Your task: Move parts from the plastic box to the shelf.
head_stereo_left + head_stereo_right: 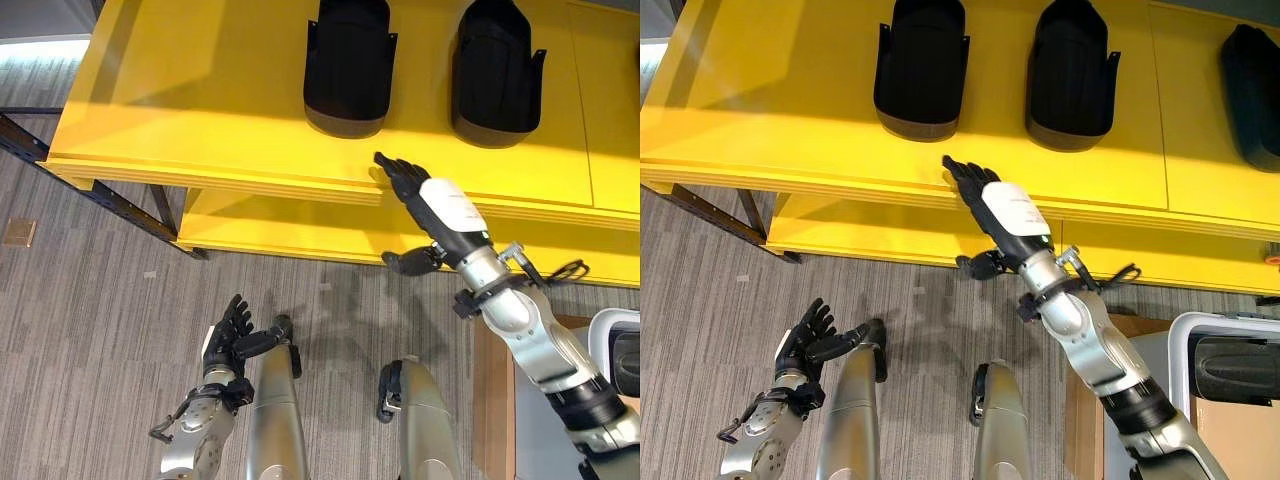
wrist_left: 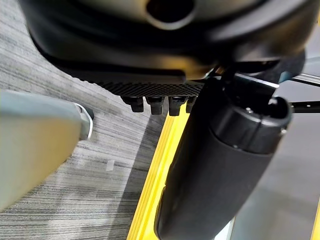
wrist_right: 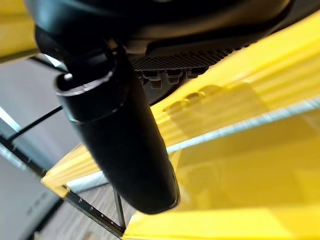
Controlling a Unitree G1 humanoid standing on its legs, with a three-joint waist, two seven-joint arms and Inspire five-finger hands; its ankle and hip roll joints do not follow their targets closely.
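Two black moulded plastic parts stand side by side on the middle board of the yellow wooden shelf [image 1: 200, 110]: the left black part [image 1: 346, 65] and the right black part [image 1: 497, 70], apart from each other, both set back from the front edge with bare yellow board before them. A third black part [image 1: 1252, 80] lies further right on the same board. To the left of the parts the board is bare out to its corner.

The right hand [image 1: 408, 182] reaches over the front edge of the middle board, below the gap between the first two parts, its fingers straight and relaxed, holding nothing and touching neither part. A lower yellow board juts out beneath that edge.

The left hand [image 1: 232, 335] hangs low over the grey striped carpet floor [image 1: 90, 330], well apart from the shelf, fingers loosely spread and empty.

A white-rimmed plastic box [image 1: 1200, 335] shows at the right margin, with a black part [image 1: 1238, 370] inside.
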